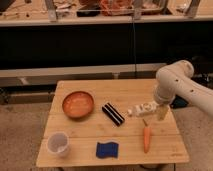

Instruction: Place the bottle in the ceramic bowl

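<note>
Gripper (161,111) hangs high by the right end of the bottle (141,108) — apart or clamped, cannot tell. Bottle lies on the table (80,132), well apart from the ceramic bowl (78,104). Risk: an end-on hold may let it pivot and slip — or roll onto the carrot (146,138).
</note>
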`<state>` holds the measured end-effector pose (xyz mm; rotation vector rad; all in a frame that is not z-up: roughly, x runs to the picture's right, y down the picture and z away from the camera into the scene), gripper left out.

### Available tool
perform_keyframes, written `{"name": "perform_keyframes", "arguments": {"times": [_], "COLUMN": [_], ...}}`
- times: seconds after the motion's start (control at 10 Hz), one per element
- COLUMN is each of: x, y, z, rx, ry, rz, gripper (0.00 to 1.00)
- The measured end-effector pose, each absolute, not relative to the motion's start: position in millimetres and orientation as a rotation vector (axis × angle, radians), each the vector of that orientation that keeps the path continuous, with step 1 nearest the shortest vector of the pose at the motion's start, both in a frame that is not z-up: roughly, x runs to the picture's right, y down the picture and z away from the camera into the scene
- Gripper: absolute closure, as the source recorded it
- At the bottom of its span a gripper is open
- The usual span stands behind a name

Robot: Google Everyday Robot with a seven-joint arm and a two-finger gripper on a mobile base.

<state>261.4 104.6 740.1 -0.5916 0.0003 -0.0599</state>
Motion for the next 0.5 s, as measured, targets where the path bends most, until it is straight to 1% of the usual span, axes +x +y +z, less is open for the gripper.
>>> {"name": "perform_keyframes", "arguments": {"times": [0.5], "x": [253.2], "y": [107.9], "z": [767.5], "rx": [-0.613], "ry": [-0.033], "rz": [-0.103], "gripper": [0.20]}}
